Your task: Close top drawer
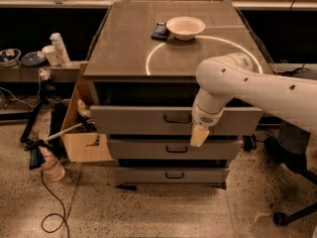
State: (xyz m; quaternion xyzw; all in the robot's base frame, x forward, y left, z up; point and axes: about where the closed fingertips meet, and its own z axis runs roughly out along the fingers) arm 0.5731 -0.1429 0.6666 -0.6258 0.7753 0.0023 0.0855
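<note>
Speckled stone floor (pixel 148 212), matte, with a thin black cable (pixel 49 217) looped on it at the left.

Three grey metal drawers, flat rectangular fronts, each with a small dark bar handle: the bottom drawer (pixel 148 175), the middle drawer (pixel 143 149), and the top drawer (pixel 133 120), widest and tallest. We note the top drawer standing out from the cabinet, with a dark gap above it.

End effector (pixel 199 136): tan, wedge-shaped, pointing down from a smooth white arm (pixel 257 88). It hangs before the top drawer's lower edge, just right of its handle (pixel 177 119). Its fingers: apart or together, we cannot tell.

Brown cardboard box (pixel 81 145), left of the cabinet.

Surface (pixel 129 43): dull grey-brown, bearing a bright ring (pixel 148 58), a round white bowl (pixel 185 27) and a dark flat item (pixel 160 31) touching the bowl.
</note>
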